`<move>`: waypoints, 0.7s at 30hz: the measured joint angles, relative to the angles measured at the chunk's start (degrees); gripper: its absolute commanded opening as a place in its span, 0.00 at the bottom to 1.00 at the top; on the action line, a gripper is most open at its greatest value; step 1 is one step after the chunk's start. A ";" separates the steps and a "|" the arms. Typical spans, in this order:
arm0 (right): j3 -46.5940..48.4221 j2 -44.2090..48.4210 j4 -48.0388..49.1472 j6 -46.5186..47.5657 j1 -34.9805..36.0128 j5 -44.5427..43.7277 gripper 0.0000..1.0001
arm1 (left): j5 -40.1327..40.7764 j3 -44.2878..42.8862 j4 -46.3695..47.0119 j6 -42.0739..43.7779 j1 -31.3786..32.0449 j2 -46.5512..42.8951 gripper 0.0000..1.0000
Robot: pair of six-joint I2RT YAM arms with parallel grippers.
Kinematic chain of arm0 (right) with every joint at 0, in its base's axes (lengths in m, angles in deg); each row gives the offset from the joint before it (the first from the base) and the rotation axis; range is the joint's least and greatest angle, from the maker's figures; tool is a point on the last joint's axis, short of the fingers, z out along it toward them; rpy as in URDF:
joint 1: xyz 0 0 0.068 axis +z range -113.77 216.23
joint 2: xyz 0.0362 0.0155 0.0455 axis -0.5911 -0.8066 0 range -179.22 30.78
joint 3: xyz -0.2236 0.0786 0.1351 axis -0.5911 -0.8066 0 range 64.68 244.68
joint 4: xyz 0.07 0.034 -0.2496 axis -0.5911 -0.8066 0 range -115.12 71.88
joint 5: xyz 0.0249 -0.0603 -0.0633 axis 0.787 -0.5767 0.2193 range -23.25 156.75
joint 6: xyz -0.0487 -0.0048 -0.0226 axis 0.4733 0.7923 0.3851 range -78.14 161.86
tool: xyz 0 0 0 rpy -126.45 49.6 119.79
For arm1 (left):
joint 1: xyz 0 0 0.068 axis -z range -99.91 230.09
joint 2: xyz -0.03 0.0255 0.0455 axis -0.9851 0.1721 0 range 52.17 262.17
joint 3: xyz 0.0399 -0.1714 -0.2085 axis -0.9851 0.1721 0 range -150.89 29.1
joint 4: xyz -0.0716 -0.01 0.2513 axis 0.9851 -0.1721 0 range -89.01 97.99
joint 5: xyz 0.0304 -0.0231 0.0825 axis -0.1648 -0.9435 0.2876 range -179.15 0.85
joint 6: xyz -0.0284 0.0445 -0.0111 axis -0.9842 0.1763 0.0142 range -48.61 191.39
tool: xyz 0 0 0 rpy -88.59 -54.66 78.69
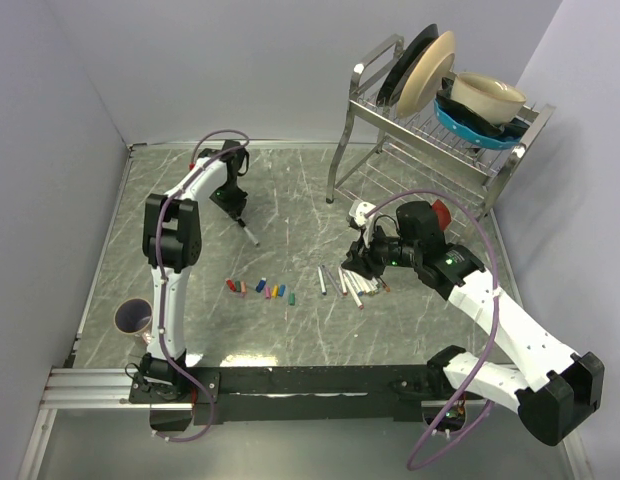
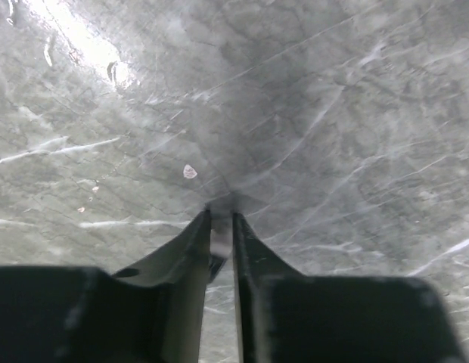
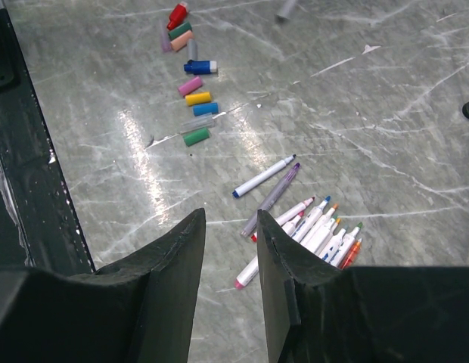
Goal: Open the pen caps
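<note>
Coloured pen caps point(image 1: 260, 289) lie loose in a row, near-centre on the table point(image 1: 410, 335). Just right of them your right gripper point(image 3: 228, 219) hovers over the pen pile point(image 3: 314, 227), fingers partly apart, gripping nothing. Left of centre, your left gripper point(image 2: 221, 215) is pinched nearly closed on a white pen point(image 1: 249, 234).

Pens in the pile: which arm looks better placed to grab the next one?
Right. The right gripper hangs partly open well above the pile of pens; the left gripper is far off, closed on a pen.
</note>
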 measured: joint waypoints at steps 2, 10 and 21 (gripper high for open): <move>0.00 -0.04 0.02 0.00 0.00 0.02 0.41 | -0.02 0.28 -0.07 0.74 0.00 0.00 0.02; -0.11 -0.57 0.00 0.22 0.02 0.76 0.40 | -1.68 14.38 8.96 3.87 -0.09 -8.33 0.02; -0.24 -3.19 0.00 0.90 0.57 1.51 0.40 | -7.48 32.68 23.10 17.88 0.28 -23.39 0.66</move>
